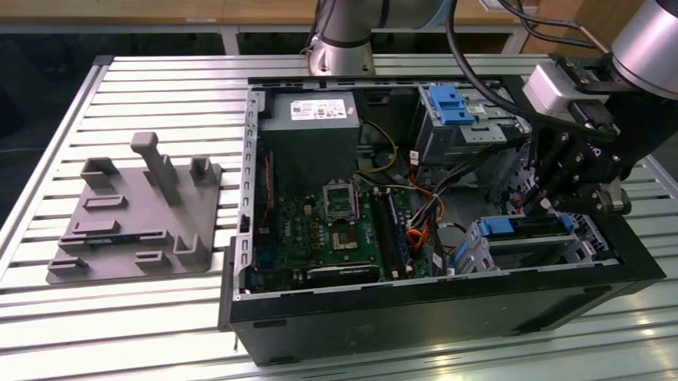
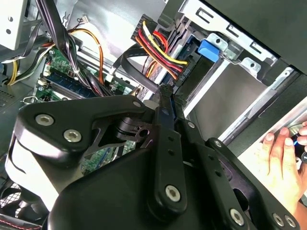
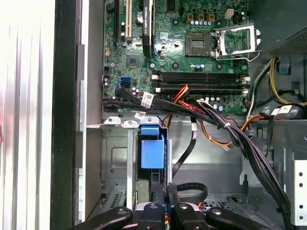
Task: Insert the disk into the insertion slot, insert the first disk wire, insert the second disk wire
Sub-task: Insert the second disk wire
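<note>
The disk (image 1: 526, 228), in its blue caddy (image 3: 152, 152), lies inside the insertion slot (image 1: 479, 258), a low silver cage in the case corner at the exterior view's right. My gripper (image 1: 533, 208) hangs just above the disk's end. In both wrist views the fingers are closed together, and my gripper (image 2: 165, 92) pinches the end of a flat black wire (image 2: 136, 72) that loops back behind it (image 3: 192, 190). A red, yellow and black wire bundle (image 2: 156, 45) ends in a black plug at the disk's end beside the blue caddy tab (image 2: 211, 49).
The open computer case (image 1: 424, 309) holds a motherboard (image 1: 339, 230), a power supply (image 1: 310, 119) and a taller cage with a blue latch (image 1: 450, 107). Loose cables (image 3: 240, 139) cross beside the slot. A grey fixture (image 1: 138, 214) lies on the slatted table. A person's hand (image 2: 278, 160) is outside the case.
</note>
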You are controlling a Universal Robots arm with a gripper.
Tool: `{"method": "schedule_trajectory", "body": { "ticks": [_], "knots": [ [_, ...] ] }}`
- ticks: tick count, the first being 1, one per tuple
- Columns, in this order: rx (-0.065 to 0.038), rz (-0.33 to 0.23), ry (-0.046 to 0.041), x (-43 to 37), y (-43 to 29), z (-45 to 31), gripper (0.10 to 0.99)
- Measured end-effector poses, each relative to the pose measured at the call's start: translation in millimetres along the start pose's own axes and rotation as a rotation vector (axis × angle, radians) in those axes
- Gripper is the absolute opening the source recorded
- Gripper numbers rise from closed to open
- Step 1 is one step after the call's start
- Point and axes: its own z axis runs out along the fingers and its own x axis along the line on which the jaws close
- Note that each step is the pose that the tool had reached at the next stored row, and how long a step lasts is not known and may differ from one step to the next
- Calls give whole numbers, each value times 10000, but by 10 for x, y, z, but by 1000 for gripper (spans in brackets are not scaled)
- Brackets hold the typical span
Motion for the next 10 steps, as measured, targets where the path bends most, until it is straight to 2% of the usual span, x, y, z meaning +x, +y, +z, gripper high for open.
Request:
{"method": "schedule_trajectory", "body": {
  "ticks": [10],
  "knots": [
    [2,-40,3,1,-1,22,149]
  ]
}}
